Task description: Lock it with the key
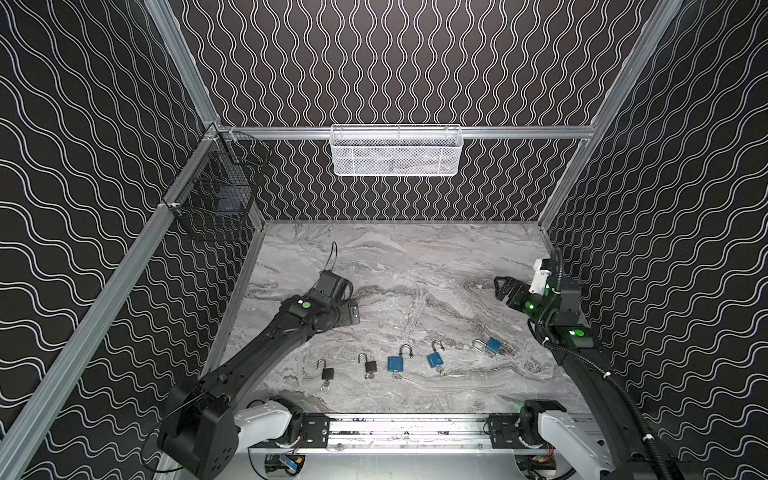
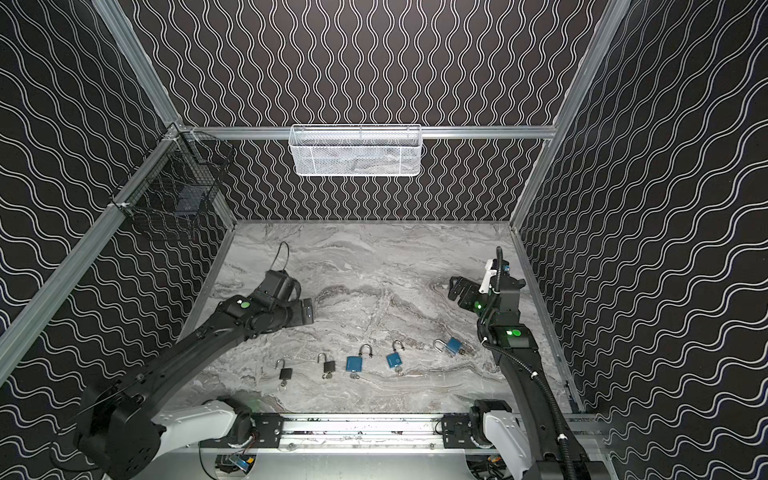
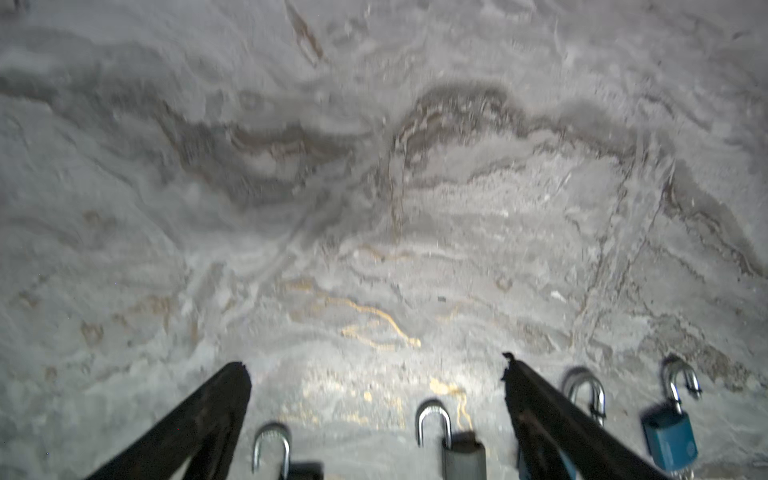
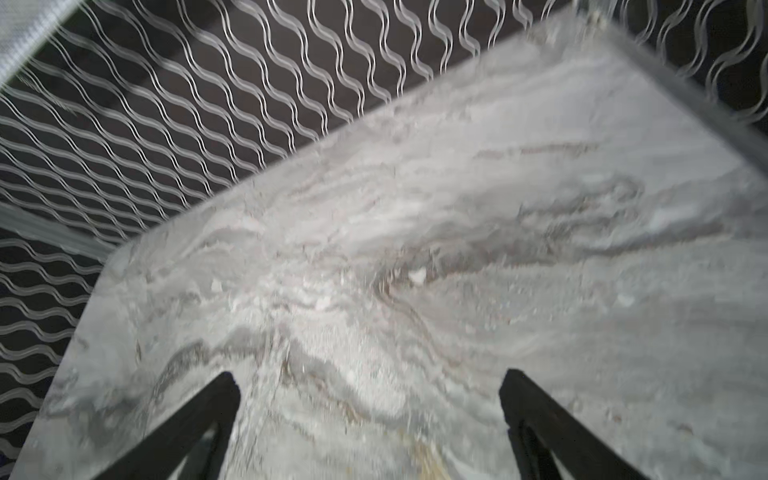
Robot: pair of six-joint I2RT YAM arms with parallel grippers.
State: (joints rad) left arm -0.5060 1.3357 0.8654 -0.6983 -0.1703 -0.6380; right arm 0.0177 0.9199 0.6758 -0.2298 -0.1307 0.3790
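our left gripper [image 1: 354, 312] and right gripper [image 1: 500, 291] are wide apart, empty, behind the padlocks; we should reach slowly for the middle one's key [image 1: 397, 376].

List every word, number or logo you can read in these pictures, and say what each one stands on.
No text is legible in any view.
Blue padlock: a faint mark on its face, too blurred to read.
Black padlock: too small to show any marking.
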